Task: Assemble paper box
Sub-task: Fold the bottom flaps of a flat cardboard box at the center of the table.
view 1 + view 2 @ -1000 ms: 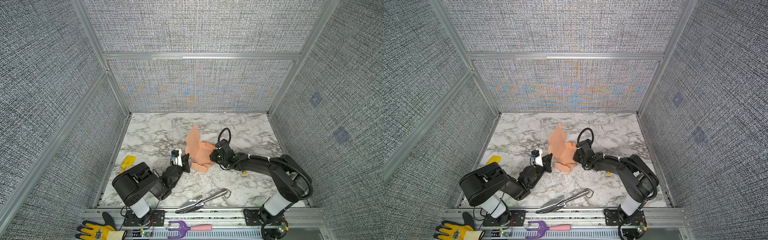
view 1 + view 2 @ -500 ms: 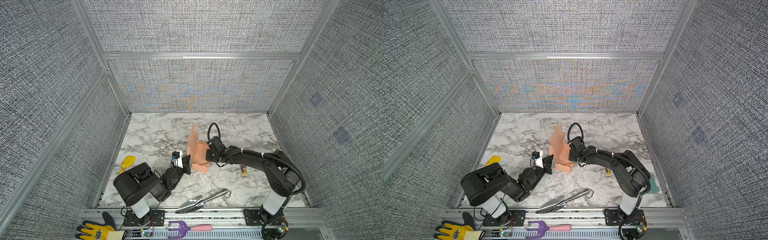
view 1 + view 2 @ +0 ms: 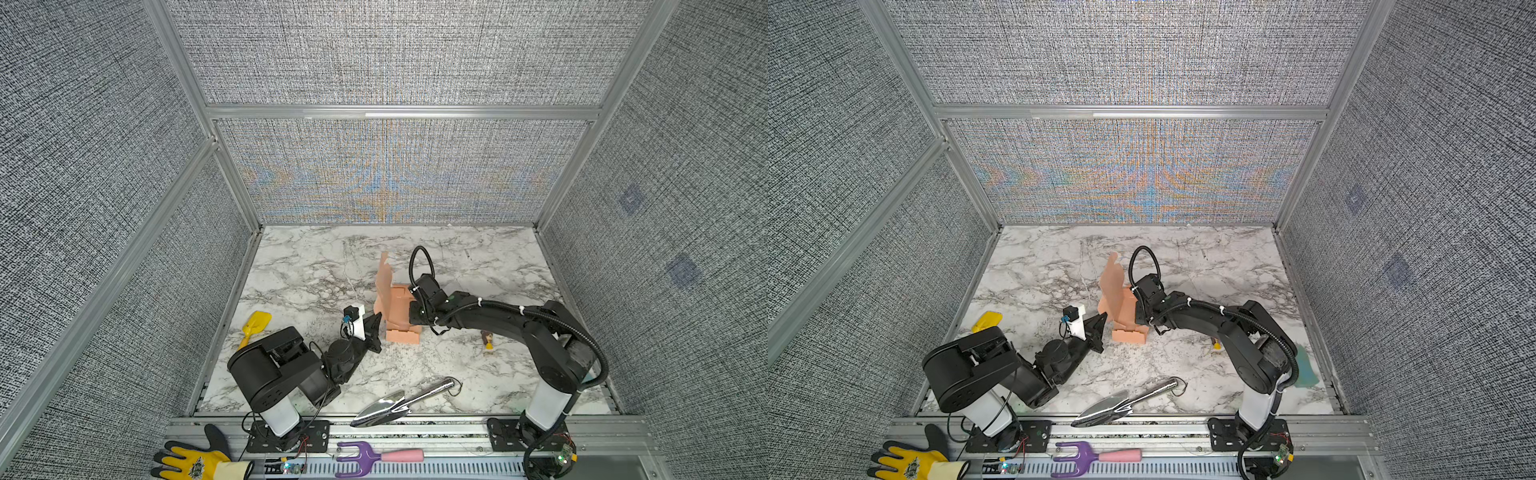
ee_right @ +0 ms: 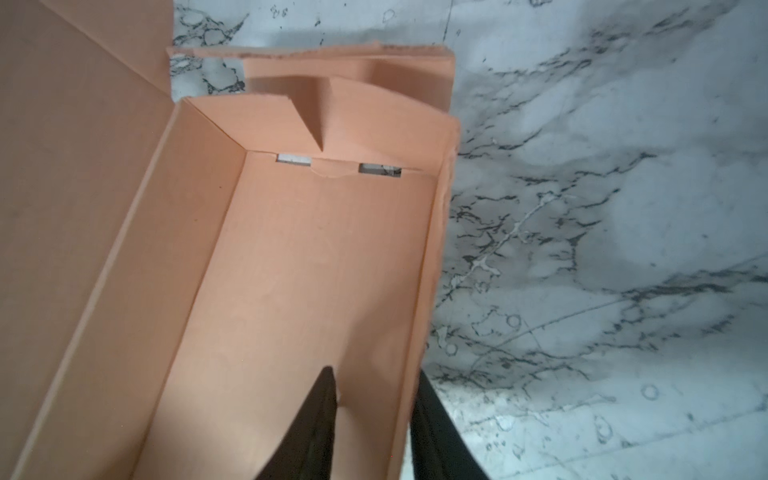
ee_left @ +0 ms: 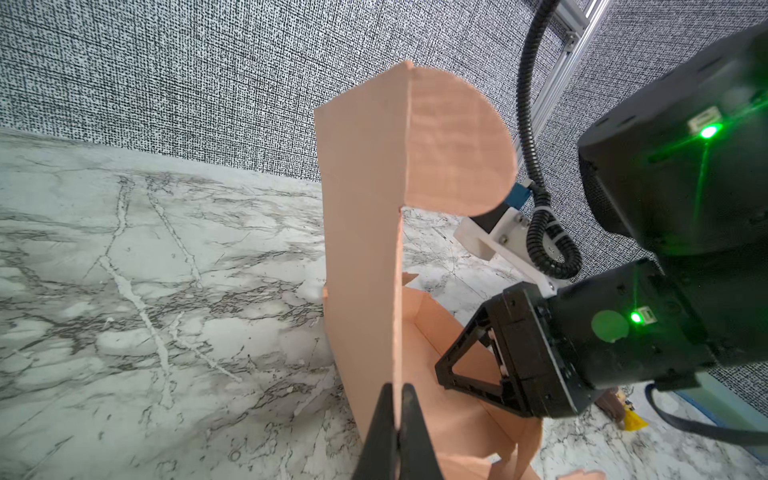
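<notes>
The paper box (image 3: 395,301) sits near the middle of the marble desk (image 3: 307,266), half formed. Its tray lies flat on the surface. Its tall lid panel stands upright along the side nearer the left arm, and a rounded flap (image 5: 457,158) is folded off the panel's top corner. The left claw (image 5: 397,401) is closed tight on the free edge of that upright panel, with the thin cardboard running between its two black fingers. From above, the left claw meets the box on its left side, high on the panel at its near end. The right claw (image 4: 374,386) reaches in from the opposite side and straddles the tray's side wall. One finger (image 4: 320,415) is inside the tray and its mate is outside against the wall. Its jaws stand apart, with a clear gap between the inner finger and the wall, so it is not pinching the cardboard.
</notes>
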Tool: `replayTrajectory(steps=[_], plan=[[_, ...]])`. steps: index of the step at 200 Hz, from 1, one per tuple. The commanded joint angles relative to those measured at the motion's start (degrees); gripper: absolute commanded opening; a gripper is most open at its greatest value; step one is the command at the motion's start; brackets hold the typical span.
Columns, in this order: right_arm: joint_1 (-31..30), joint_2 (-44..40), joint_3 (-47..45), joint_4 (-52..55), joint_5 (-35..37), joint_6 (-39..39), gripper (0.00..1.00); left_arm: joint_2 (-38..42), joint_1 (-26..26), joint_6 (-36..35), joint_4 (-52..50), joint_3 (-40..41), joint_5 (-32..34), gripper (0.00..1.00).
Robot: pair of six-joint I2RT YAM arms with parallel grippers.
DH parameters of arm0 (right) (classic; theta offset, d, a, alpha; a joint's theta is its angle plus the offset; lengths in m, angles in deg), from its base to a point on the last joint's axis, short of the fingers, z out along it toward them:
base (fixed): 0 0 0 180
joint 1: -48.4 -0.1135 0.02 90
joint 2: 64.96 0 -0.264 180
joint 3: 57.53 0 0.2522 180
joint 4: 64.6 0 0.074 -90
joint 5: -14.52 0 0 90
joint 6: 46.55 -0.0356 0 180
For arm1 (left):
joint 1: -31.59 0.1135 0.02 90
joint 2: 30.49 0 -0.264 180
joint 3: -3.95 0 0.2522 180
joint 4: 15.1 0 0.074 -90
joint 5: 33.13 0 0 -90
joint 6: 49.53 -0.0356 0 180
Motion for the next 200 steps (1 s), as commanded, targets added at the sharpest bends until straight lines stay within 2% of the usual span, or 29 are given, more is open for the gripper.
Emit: replayTrajectory(steps=[1,43,109,157,200], plan=[[0.07,0.23,0.54,0.46,0.89,0.49,0.32,0.58,-0.15,0.18,0.88,0.27,0.16,0.0],[0.23,-1.64,-0.88,-0.99,1.9,0.41,0.45,2.65,-0.27,0.17,-1.57,1.1,0.27,0.0],[1.63,-9.21,-6.58,-6.9,1.84,0.67,0.61,4.35,-1.44,-2.24,-5.06,0.72,-1.16,0.0],[3.05,-11.96,-12.11,-7.36,1.18,-2.12,0.61,7.2,-2.25,-3.78,-10.57,0.11,0.23,0.0],[3.74,-13.79,-15.86,-7.39,1.53,-5.49,0.53,7.81,-2.37,-5.44,-13.73,-0.49,1.3,0.0]])
